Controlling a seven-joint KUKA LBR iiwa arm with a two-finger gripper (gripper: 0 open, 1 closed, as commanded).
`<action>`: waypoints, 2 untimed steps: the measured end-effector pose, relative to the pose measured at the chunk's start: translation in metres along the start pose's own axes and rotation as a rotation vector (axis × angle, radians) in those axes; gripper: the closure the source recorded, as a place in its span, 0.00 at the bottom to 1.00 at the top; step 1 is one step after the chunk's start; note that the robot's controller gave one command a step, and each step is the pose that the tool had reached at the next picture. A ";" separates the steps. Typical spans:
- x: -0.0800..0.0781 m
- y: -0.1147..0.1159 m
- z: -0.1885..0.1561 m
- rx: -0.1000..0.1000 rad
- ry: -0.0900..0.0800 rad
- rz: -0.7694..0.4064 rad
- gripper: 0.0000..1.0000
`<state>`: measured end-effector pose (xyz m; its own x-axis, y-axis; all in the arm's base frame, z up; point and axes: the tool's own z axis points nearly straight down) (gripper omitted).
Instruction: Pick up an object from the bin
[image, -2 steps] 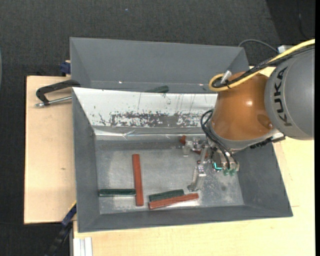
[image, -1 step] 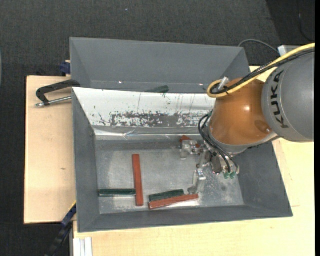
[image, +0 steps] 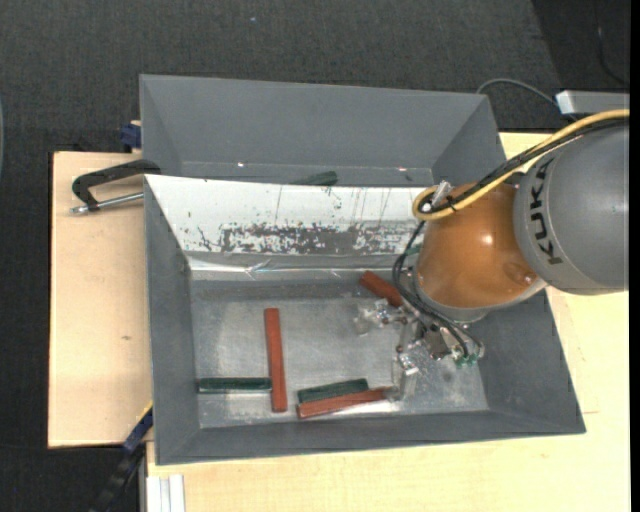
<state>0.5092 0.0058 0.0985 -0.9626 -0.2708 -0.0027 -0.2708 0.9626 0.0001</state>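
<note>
1. Probably the thing to pick is the red flat stick (image: 343, 403). It lies on the floor of the bin (image: 165, 340) along the lower wall, at the lower centre of the frame, and its right end is just beside the gripper (image: 408, 370).
2. A dark green stick (image: 333, 389) lies close along its upper side, almost parallel; I cannot tell if the two touch.
3. The gripper is low over the floor, right of centre, under the orange cover (image: 470, 255) of the wrist. I see nothing held in it, and I cannot tell whether it is apart or together.
4. A red-brown stick (image: 378, 287) lies above the gripper, partly hidden by the cover.
5. Further left, a long red stick (image: 273, 355) stands vertical in the frame, and a second green stick (image: 232, 384) meets its lower part from the left.
6. I judge that the step is the approach and that the grasp is not yet done. The next move calls for closing across the narrow width of one stick only, clear of its neighbour and the near wall.
</note>
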 end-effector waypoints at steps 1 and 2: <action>0.005 0.001 0.024 -0.001 0.004 -0.069 0.00; 0.007 0.024 0.016 -0.001 0.002 -0.083 0.00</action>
<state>0.4963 0.0268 0.0828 -0.9368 -0.3498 -0.0004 -0.3498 0.9368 0.0009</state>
